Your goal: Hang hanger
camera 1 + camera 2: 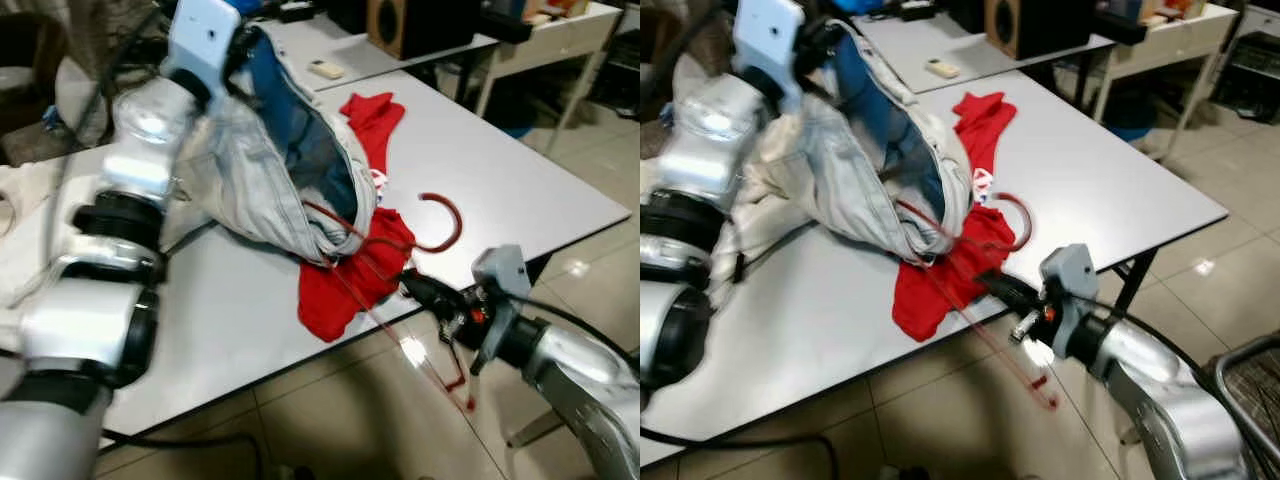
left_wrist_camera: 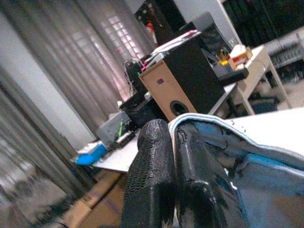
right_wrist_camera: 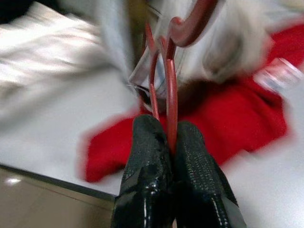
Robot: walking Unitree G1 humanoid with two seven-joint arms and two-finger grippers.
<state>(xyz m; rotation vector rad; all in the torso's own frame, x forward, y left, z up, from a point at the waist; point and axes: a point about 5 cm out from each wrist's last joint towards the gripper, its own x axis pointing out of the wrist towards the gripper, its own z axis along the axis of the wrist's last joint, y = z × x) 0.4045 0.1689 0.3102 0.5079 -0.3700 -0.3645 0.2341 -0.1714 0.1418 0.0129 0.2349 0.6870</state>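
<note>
White laminate table (image 1: 520, 190) on a tiled floor, with a second desk behind it carrying a brown wooden speaker box (image 1: 400, 25) and a small pale remote (image 1: 325, 69).

Left gripper (image 2: 173, 156): raised above the table's far-left part, its two black fingers pressed together on the hem of a pale grey denim garment with a blue inside (image 1: 290, 160). Holding the hem high lets the cloth hang as an open pouch, so its opening faces the other arm.

Right gripper (image 3: 171, 142): level with the table's near edge, fingers closed on the thin wire of a dark red hanger with a curved hook (image 1: 970, 250). The hook arcs upward over the table just beside the garment's lower edge; part of the wire frame runs into the denim folds, while another part trails down past the table edge toward the floor. Gripping the frame near the hook leaves the shoulders free to be fed into the cloth.

Beneath both lies a crumpled red fabric item (image 1: 350, 280), partly under the denim and overlapping the table's near edge; a second stretch of red cloth (image 1: 375, 115) lies farther back.

Judgement: the hanger is being threaded into the garment; hanging it up is not yet begun. The trailing wire could snag the red fabric.
</note>
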